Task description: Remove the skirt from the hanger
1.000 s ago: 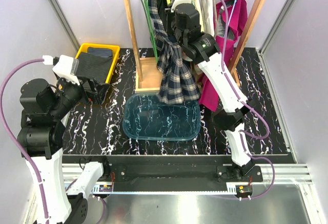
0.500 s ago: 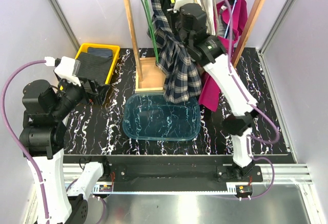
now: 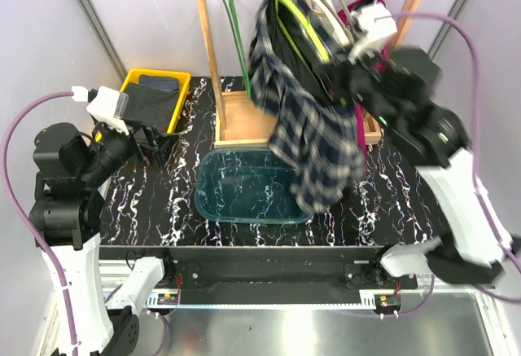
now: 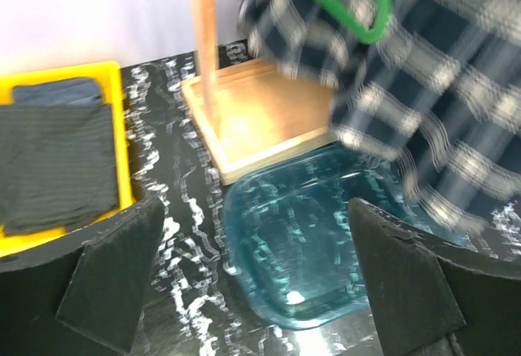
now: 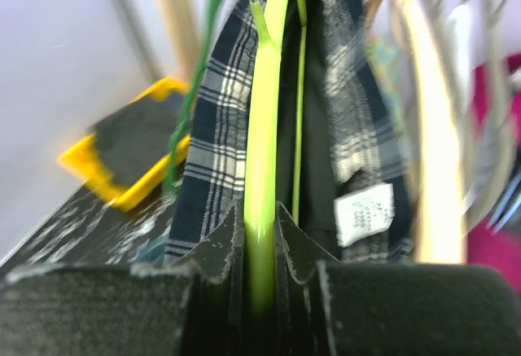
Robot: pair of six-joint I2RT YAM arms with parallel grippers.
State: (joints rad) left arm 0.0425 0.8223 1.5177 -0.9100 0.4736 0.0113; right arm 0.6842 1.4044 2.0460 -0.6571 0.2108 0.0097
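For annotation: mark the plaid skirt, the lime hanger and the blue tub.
plaid skirt point(image 3: 317, 140), top view, hanging middle.
lime hanger point(image 5: 262, 169), right wrist view, its bar.
blue tub point(image 3: 244, 189), top view, bare floor.

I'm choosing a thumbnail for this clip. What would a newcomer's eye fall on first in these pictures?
The navy plaid skirt, flared out at a slant from the wooden rack over the teal tub at mid-table. Next, the lime-green hanger inside it, clamped in the right gripper. Far left, the yellow bin of dark folded cloth, with the left gripper open nearby.
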